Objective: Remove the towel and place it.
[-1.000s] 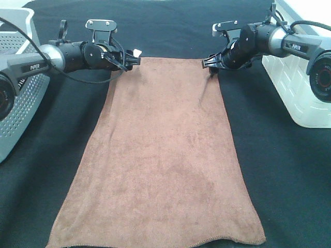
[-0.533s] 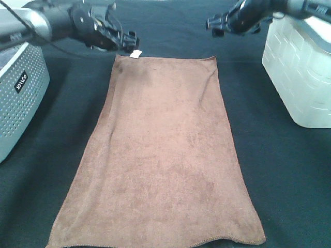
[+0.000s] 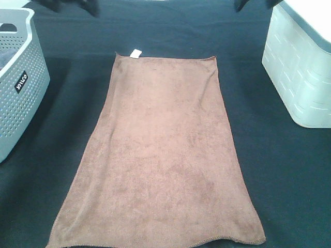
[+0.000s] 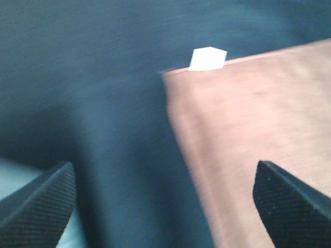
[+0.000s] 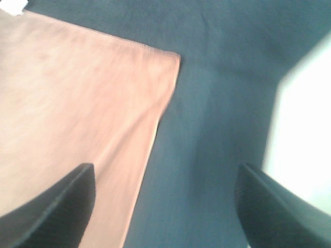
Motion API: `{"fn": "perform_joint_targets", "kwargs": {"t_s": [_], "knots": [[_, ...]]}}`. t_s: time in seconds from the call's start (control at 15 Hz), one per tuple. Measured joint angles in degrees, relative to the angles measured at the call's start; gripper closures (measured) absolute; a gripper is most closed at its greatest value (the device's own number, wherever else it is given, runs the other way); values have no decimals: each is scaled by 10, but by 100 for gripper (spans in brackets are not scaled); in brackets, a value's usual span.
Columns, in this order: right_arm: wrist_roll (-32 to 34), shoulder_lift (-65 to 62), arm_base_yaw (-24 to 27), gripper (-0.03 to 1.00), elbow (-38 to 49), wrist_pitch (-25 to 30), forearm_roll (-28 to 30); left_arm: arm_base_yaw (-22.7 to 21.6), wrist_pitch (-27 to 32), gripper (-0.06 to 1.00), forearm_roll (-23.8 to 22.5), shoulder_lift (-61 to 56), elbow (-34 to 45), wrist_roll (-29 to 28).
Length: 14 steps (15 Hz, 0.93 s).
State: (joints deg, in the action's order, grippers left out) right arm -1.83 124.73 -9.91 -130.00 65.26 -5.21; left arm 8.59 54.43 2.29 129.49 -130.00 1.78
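The brown towel lies spread flat on the black table cloth, with its small white tag at the far left corner. In the left wrist view the towel and tag lie below my left gripper, which is open and empty, raised above the far left corner. In the right wrist view my right gripper is open and empty above the towel's far right corner. In the high view only dark bits of both arms show at the top edge.
A grey perforated basket stands at the left. A white bin stands at the right; it also shows in the right wrist view. Black cloth covers the table around the towel.
Both grippers have let go of the towel's far corners and risen up and back, almost out of the high view. The towel lies flat where it was.
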Motion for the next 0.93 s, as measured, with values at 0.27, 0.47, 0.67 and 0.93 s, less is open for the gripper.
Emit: {"fn": "perform_joint_targets", "kwargs": {"t_s": [0.27,0.47,0.67,0.93], "knots": [[27,-49,37,24,-1,44,5,-50,105,9,-3,-45,-1,-14],[30,-87,37,24,1,45,-19,-50,147,9,-3,-65,13,-13],[32,-170,37,24,82,45,-29,-50,149,9,-4,-133,98,-18],[32,-365,37,24,288,45,-18,-50,108,9,-23,-308,316,-25]]}}
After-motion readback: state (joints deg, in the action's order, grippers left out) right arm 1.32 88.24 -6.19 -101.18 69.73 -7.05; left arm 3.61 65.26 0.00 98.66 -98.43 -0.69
